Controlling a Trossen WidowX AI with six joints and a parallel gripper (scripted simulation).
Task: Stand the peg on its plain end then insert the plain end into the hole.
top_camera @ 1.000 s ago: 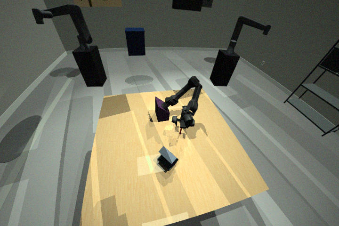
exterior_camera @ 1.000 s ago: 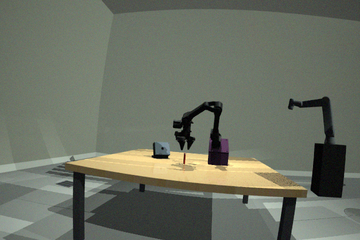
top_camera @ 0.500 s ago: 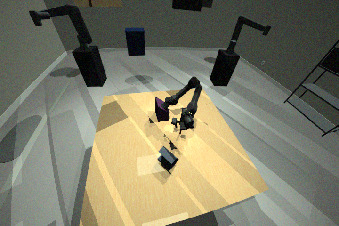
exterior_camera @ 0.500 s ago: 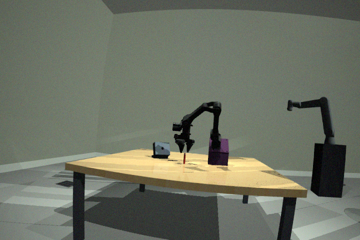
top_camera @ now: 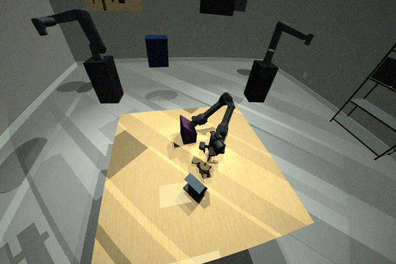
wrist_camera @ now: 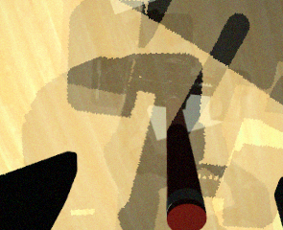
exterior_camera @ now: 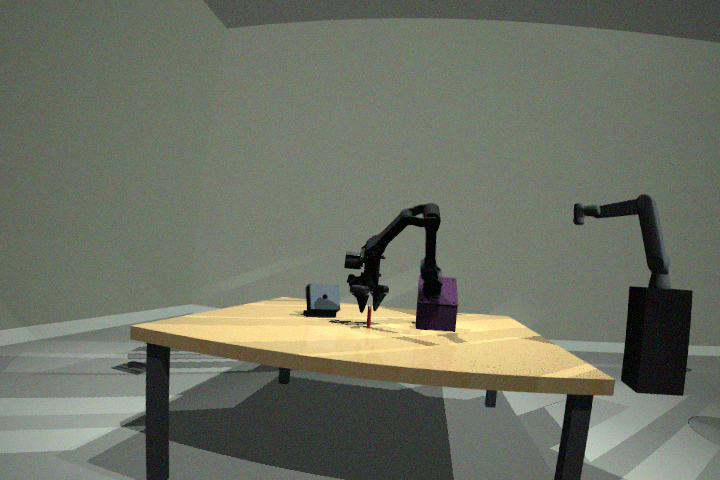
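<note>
The red peg (exterior_camera: 369,318) (wrist_camera: 181,155) stands upright on the table (top_camera: 148,224) (exterior_camera: 247,339). In the wrist view its red top end faces the camera, with the band, greyish in shadow, just below it. I cannot make out the peg in the top view. My gripper (top_camera: 205,154) (exterior_camera: 369,309) (wrist_camera: 179,176) is open and empty, pointing down, with its fingertips at about the height of the peg's top, one on either side. The blue-grey sloped panel (top_camera: 196,183) (exterior_camera: 314,294) stands apart from the peg; its hole (exterior_camera: 324,296) shows dark in the face and is empty.
A purple block (top_camera: 187,134) (exterior_camera: 437,315) stands on the table close to the arm's base. Two other dark arms on black pedestals (top_camera: 103,81) (top_camera: 260,82) and a blue cabinet (top_camera: 157,53) stand on the floor beyond the table. A shelf rack is at the right in the top view.
</note>
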